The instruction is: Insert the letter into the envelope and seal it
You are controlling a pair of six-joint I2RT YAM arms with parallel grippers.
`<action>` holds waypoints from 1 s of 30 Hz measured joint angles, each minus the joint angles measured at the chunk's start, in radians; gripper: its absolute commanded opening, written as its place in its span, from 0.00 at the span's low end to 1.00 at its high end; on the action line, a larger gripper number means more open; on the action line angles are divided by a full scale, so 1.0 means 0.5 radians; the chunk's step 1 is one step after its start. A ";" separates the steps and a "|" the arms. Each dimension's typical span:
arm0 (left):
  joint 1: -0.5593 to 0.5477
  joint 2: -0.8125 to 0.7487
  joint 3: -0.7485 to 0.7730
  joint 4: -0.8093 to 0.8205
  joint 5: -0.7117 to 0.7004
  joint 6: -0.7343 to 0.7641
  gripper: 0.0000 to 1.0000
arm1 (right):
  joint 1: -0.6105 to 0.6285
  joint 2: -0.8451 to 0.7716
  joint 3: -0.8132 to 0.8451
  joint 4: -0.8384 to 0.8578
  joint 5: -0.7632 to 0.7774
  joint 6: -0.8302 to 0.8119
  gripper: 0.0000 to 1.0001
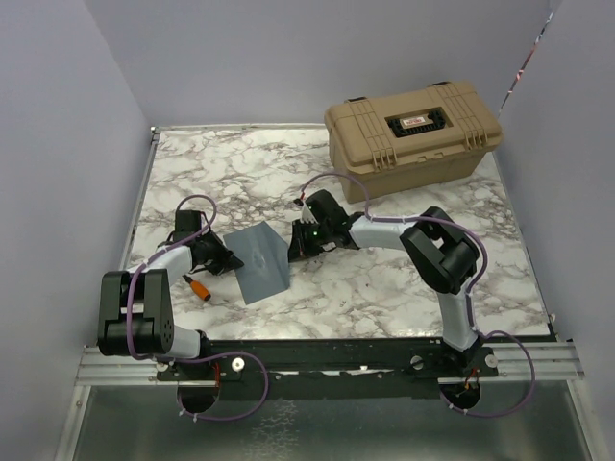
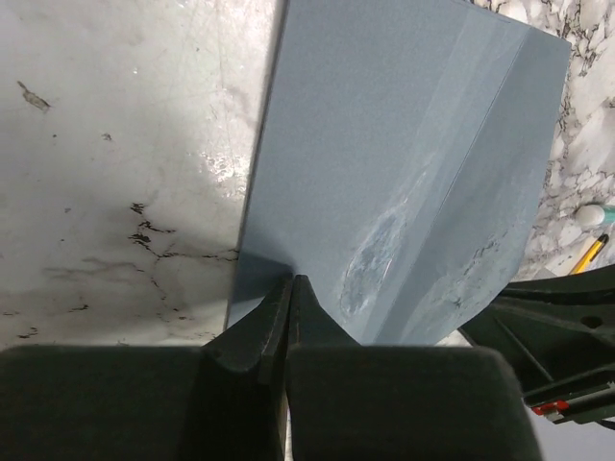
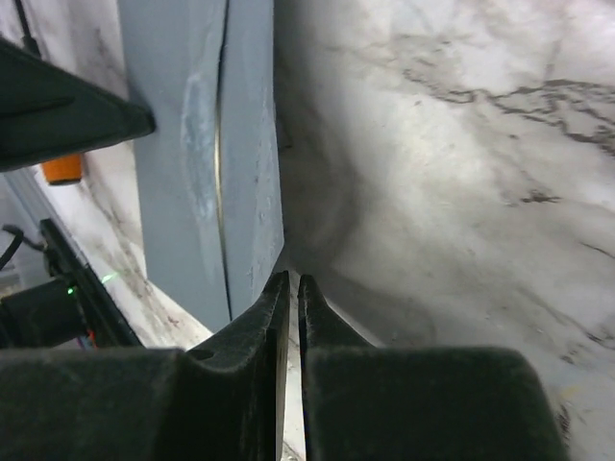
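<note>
We are observing the flat slate blue-grey paper envelope (image 1: 261, 257) lying on the white-and-grey marble bench (image 1: 384, 279), left of centre, between the two claws. A fold line is running along the envelope's length, and the left wrist view is showing pale scuffed patches beside that fold.

The left claw (image 1: 229, 259) is sitting at the envelope's left edge. In the left wrist view we are seeing both of its fingers pressed fully together, with their tips lying over the envelope's face just inside that edge. The sheet is not passing between them.

The right claw (image 1: 293, 252) is sitting at the envelope's right edge. In the right wrist view its fingers are standing almost together, leaving only a thin slit, and their tips are meeting the envelope's corner. Whether they are touching the paper, we cannot tell. That view is also showing a thin pale line (image 3: 219, 144) along a seam in the envelope.

The tan ribbed hard plastic case (image 1: 413, 134) is standing at the far right, well apart from the envelope. A small orange-and-black tool (image 1: 198, 287) is lying near the left claw, on its near side.
</note>
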 measured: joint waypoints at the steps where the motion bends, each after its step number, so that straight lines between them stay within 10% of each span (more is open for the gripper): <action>1: 0.000 -0.002 -0.003 0.001 0.000 -0.008 0.00 | 0.001 0.000 -0.018 0.040 -0.031 -0.003 0.14; 30: 0.000 -0.021 -0.035 0.043 0.012 -0.050 0.00 | 0.253 0.256 0.544 -0.298 0.269 -0.400 0.12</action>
